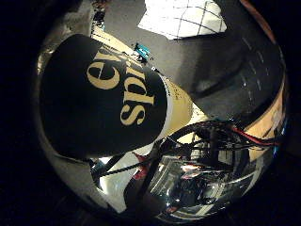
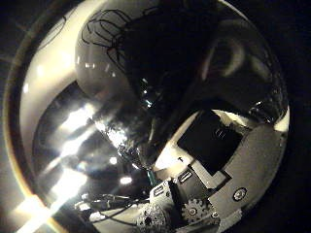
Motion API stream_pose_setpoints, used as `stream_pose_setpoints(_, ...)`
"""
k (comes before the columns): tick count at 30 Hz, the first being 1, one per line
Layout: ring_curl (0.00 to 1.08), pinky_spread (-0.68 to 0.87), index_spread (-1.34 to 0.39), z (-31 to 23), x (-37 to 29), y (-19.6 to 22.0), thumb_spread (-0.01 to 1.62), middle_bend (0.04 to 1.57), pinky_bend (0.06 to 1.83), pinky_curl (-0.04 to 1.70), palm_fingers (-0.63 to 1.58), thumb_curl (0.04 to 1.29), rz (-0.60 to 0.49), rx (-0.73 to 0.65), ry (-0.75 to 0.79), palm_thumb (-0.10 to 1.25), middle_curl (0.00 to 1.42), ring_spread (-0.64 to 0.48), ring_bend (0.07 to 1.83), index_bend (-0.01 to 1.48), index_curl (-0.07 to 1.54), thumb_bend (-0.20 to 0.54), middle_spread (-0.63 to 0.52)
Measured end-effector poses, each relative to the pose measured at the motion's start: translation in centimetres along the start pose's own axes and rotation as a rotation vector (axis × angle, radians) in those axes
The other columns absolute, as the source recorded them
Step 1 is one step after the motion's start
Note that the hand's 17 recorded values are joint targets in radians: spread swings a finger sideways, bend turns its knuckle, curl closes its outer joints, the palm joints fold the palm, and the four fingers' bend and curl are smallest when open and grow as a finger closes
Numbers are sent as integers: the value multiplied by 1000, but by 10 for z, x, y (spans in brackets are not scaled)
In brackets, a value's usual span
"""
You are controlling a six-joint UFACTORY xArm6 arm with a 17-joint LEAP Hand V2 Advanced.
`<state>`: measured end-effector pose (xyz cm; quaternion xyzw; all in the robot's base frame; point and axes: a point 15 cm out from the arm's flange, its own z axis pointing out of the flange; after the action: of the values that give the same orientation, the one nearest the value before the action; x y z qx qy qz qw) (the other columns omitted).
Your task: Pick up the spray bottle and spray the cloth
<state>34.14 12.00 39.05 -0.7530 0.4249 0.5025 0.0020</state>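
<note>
While the spray bottle [image 1: 106, 94] fills so much of the little-finger-side view that it must sit right against the palm, nothing here shows fingers curled round it, so whether the hand [image 2: 209, 194] is clamped on the bottle or merely pressed to it cannot be told. The bottle's dark label and pale yellow body lie across the palm, and beyond it, well apart on the grey surface [image 1: 188, 52], lies the white cloth [image 1: 183, 16] with its thin dark grid lines. Judging by this, the bottle is in hand and the step is to bring the nozzle round toward the cloth and squeeze the trigger; done well, that means keeping the body steady against the palm, aiming at the middle of the cloth and not its edge, and pressing the trigger without letting the bottle twist or slip. Only the little-finger side shows the cloth and the label. The thumb side shows instead the bottle's clear, glossy part close up, with bright reflections, and the hand's own white and black parts with a small gear, but no cloth.
</note>
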Motion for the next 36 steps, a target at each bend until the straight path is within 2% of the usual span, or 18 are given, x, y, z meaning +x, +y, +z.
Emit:
stream_pose_setpoints(17, 679, -245, -235, -6, 52, -55, 1195, 1299, 1145, 1079, 1137, 471, 133, 85, -28, 803, 817, -203, 1426, 1171, 768, -16, -164)
stream_pose_setpoints(29, 681, -246, -234, -13, 77, -67, 1206, 1305, 1146, 1083, 1133, 459, 175, 125, -56, 790, 813, -207, 1415, 1178, 763, -15, -163)
stream_pose_setpoints(36, 682, -247, -234, -16, 64, -59, 1209, 1305, 1145, 1084, 1135, 454, 161, 132, -54, 796, 811, -206, 1416, 1178, 760, -12, -163)
